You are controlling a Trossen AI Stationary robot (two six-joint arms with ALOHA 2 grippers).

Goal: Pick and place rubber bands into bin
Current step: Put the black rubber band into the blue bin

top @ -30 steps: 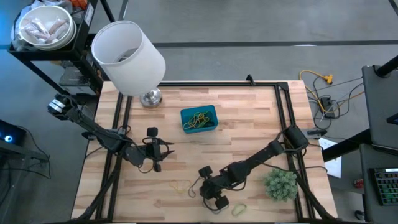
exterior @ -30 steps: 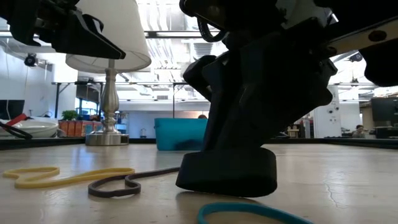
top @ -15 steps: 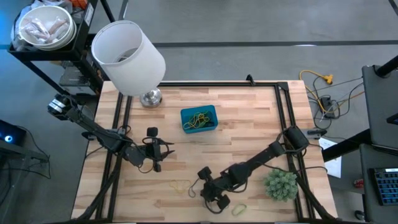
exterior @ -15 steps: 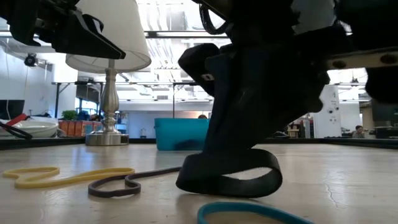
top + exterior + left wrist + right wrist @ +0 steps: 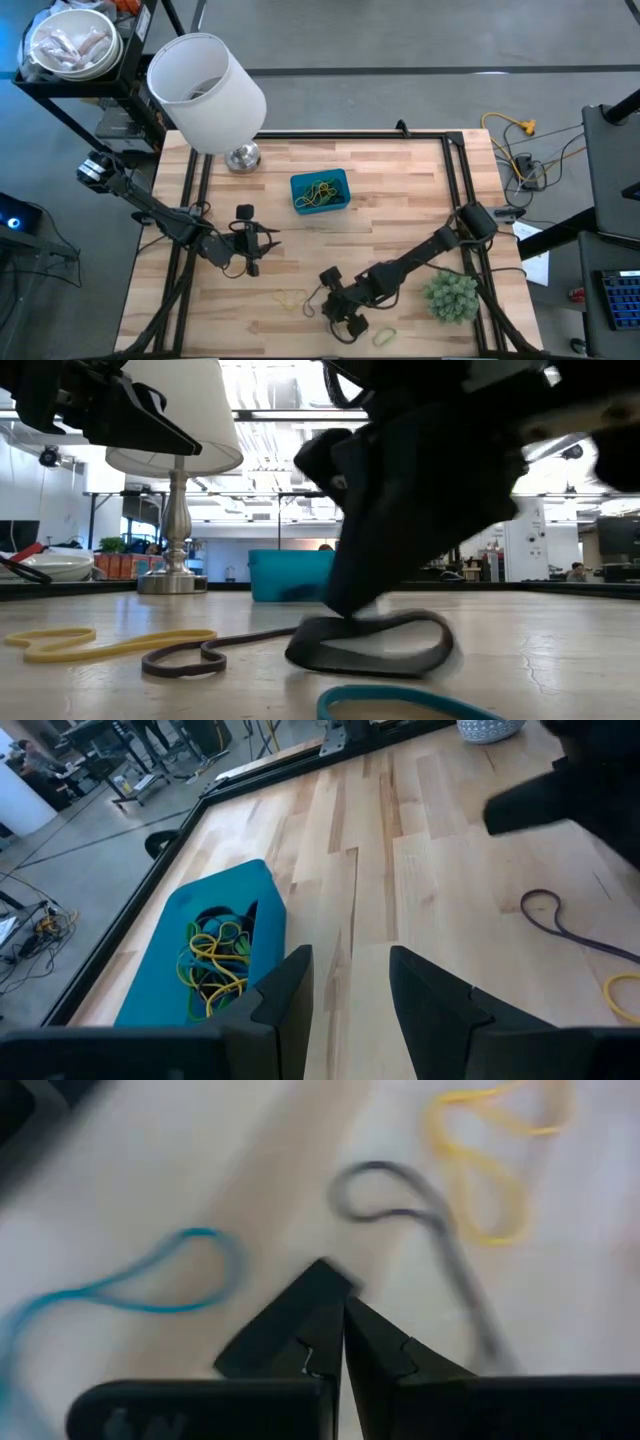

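The blue bin (image 5: 320, 190) stands at the table's middle far part with several rubber bands in it, and also shows in the left wrist view (image 5: 215, 950). My right gripper (image 5: 340, 316) is low near the table's front edge, shut just above a broad dark rubber band (image 5: 372, 644). Near it lie a yellow band (image 5: 100, 643), a thin dark band (image 5: 200, 656) and a teal band (image 5: 400, 700). My left gripper (image 5: 250, 246) hovers open and empty at the table's left middle. My right gripper has its two shut fingers at the top of the broad dark band's loop (image 5: 350, 622), which shows beside the fingertips in the right wrist view (image 5: 288, 1325). The fingers come from above, slanting down. The loop's lower part (image 5: 385, 660) rests on the table.
A white lampshade (image 5: 205, 90) on a metal foot stands at the far left. A bushy green plant ball (image 5: 452, 296) sits at the near right. A pale green band (image 5: 383, 337) lies at the front edge. Black rails run along the table's sides.
My right gripper has risen a little from the table with its fingers shut. The broad dark band, at first a flat block under the fingers, is now an open loop, its bottom still on the table.
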